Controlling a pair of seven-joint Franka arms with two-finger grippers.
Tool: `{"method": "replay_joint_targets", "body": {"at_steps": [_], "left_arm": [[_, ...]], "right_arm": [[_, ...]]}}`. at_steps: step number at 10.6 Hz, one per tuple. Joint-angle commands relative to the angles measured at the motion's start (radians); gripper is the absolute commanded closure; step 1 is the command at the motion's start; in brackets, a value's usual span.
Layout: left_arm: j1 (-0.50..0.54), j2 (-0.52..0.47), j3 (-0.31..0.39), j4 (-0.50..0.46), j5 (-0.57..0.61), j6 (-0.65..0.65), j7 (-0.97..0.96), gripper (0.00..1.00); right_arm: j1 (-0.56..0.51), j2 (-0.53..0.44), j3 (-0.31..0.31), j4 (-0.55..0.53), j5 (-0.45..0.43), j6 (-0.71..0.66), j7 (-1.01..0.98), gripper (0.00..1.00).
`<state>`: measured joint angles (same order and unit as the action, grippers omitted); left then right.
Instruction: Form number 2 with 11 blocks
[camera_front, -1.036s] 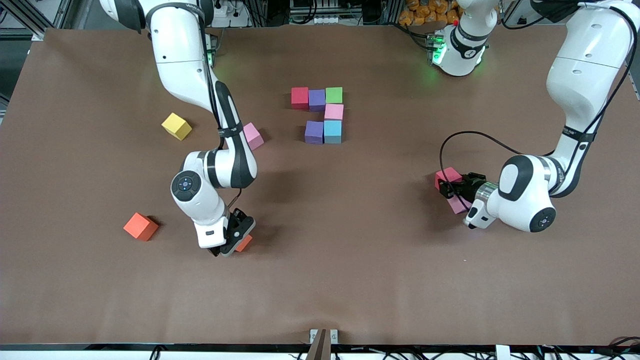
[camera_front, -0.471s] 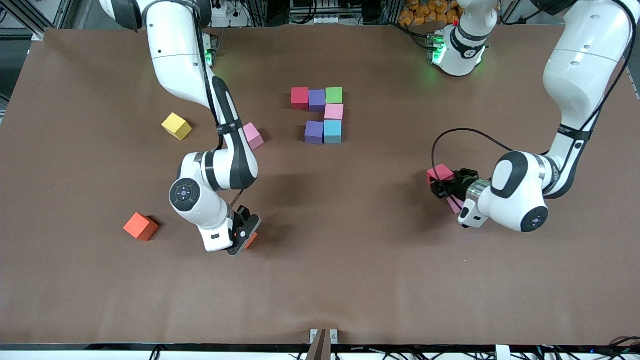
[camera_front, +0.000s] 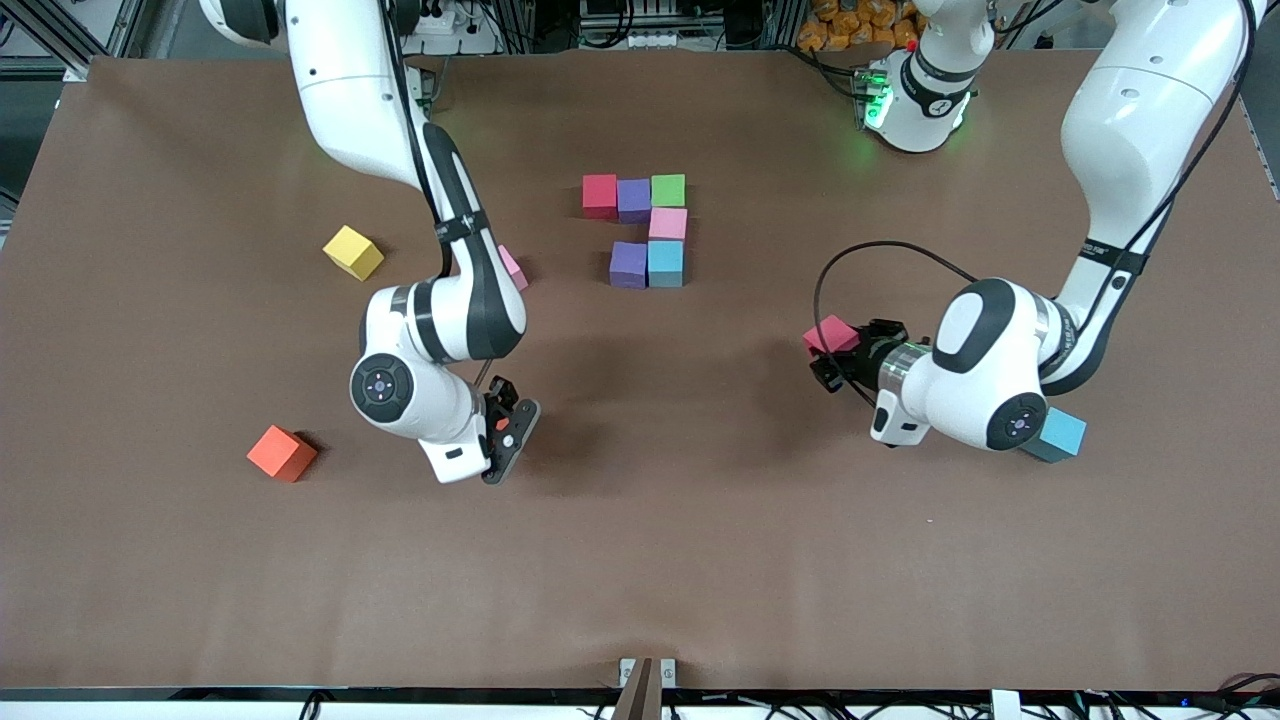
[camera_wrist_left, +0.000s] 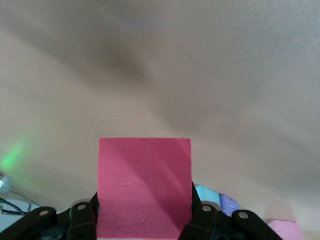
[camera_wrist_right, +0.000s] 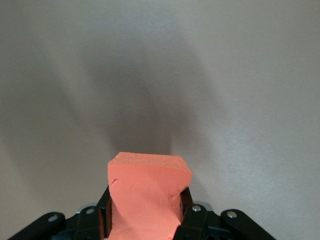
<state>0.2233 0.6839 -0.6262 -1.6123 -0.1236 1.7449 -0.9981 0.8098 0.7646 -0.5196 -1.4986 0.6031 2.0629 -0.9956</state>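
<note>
Front view first: you can see the partial number 2 (camera_front: 640, 230) mid-bench, six blocks edge to edge — red, purple and green in the top row, pink under the green, then purple and light blue. Your left pincer (camera_front: 829, 360) hangs over bare bench toward the left arm's end, clamped on a red block (camera_front: 830, 334). Your right pincer (camera_front: 507, 432) is up over the bench with only a sliver of orange showing between its fingers. A loose orange block (camera_front: 281, 453), a yellow block (camera_front: 352, 251), a half-hidden pink block (camera_front: 512, 268) and a light blue block (camera_front: 1056, 436) lie scattered.

Left wrist view: the red block (camera_wrist_left: 145, 186) sits squarely between the closed fingers.

Right wrist view: you have an orange block (camera_wrist_right: 147, 195) pinched tight, apparently squashed.
</note>
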Motion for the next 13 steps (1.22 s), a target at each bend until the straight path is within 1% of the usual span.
{"method": "replay_joint_targets", "body": {"at_steps": [1,3,5,6,7,8,9,10,11,12,13], "left_arm": [[-0.05,-0.014,-0.021,0.021,-0.024,0.031,-0.142,0.75],[-0.123,-0.023,-0.029,0.035,-0.018,0.053,-0.284,0.75],[-0.206,-0.037,-0.03,0.051,-0.011,0.056,-0.416,0.75],[-0.253,-0.05,-0.03,0.066,-0.004,0.056,-0.492,0.75],[-0.292,-0.058,-0.03,0.072,0.042,0.056,-0.572,0.75],[-0.318,-0.056,-0.03,0.072,0.073,0.062,-0.644,0.75],[-0.337,-0.056,-0.03,0.072,0.078,0.1,-0.71,0.75],[-0.357,-0.056,-0.03,0.072,0.079,0.138,-0.773,0.75],[-0.401,-0.058,-0.03,0.072,0.082,0.162,-0.891,0.75],[-0.448,-0.058,-0.027,0.072,0.122,0.177,-0.998,0.74],[-0.487,-0.056,-0.03,0.072,0.186,0.209,-1.102,0.74]], "right_arm": [[0.015,-0.108,0.007,-0.123,0.007,0.006,-0.023,0.86],[0.049,-0.162,0.003,-0.207,0.006,0.031,-0.023,0.87],[0.057,-0.182,-0.002,-0.226,0.006,0.039,-0.053,0.87],[0.055,-0.189,-0.022,-0.226,0.006,0.033,-0.075,0.87],[0.054,-0.192,-0.036,-0.227,0.006,0.029,-0.09,0.87],[0.052,-0.194,-0.065,-0.226,0.006,0.013,-0.106,0.87],[0.045,-0.195,-0.095,-0.223,0.006,-0.003,-0.133,0.87],[0.029,-0.196,-0.118,-0.218,0.006,-0.015,-0.167,0.87],[-0.003,-0.194,-0.122,-0.213,0.006,-0.02,-0.19,0.87],[-0.041,-0.192,-0.122,-0.206,0.006,-0.02,-0.211,0.87],[-0.082,-0.189,-0.12,-0.195,0.006,-0.02,-0.234,0.87]]}}
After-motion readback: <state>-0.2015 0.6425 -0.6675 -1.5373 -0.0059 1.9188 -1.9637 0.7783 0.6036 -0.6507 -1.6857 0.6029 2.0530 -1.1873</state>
